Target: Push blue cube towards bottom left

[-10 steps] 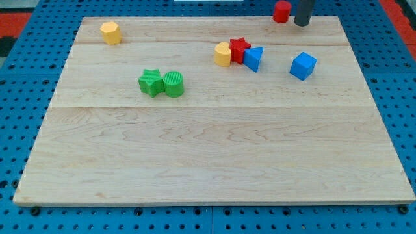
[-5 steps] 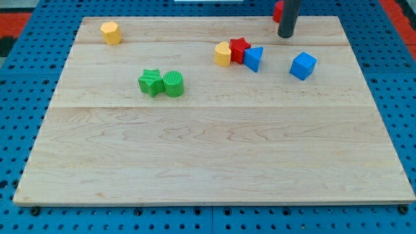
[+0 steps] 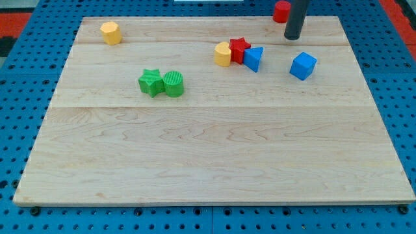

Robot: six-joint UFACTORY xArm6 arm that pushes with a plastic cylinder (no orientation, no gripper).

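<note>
The blue cube (image 3: 303, 65) sits on the wooden board (image 3: 208, 149) near its upper right. My tip (image 3: 292, 38) is on the board just above and slightly left of the blue cube, apart from it. The dark rod runs up out of the view's top.
A red block (image 3: 281, 11) sits at the board's top edge, left of the rod. A yellow block (image 3: 223, 54), a red star (image 3: 239, 49) and a blue triangular block (image 3: 254, 58) cluster left of the cube. A green star (image 3: 151, 82) and green cylinder (image 3: 173, 84) sit mid-left. A yellow block (image 3: 111, 32) lies top left.
My tip came down and left from the top edge onto the board, then shifted slightly right towards the blue cube. No block has moved.
</note>
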